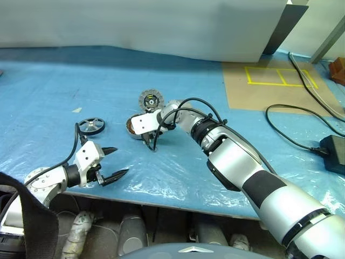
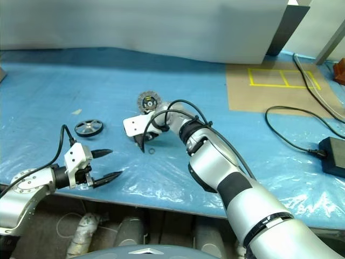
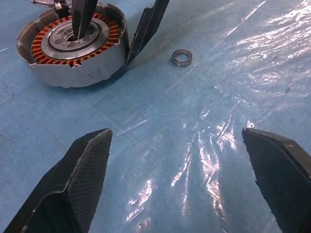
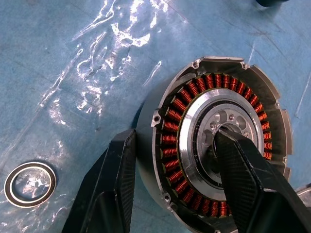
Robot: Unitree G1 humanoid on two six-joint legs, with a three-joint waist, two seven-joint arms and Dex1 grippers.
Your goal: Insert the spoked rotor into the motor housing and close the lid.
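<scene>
The motor housing [image 4: 167,124], a grey puck with copper windings, lies on the blue sheet. Its lid [image 1: 150,100] stands on edge just behind it. My right gripper [image 4: 175,136] straddles the housing's wall. One finger [image 4: 248,179] is in the centre hole and the other finger [image 4: 112,189] rests against the outer wall, so it is shut on the housing. The spoked rotor [image 1: 91,125], black-rimmed, lies flat to the housing's left. My left gripper [image 1: 116,162] hovers open and empty near the table's front edge, below the rotor and apart from it.
A small metal ring [image 2: 152,150] lies on the sheet just in front of the housing. At the right are a brown board with yellow tape [image 1: 269,81], black cables [image 1: 291,137] and a black power block [image 1: 334,151]. A white panel stands along the back.
</scene>
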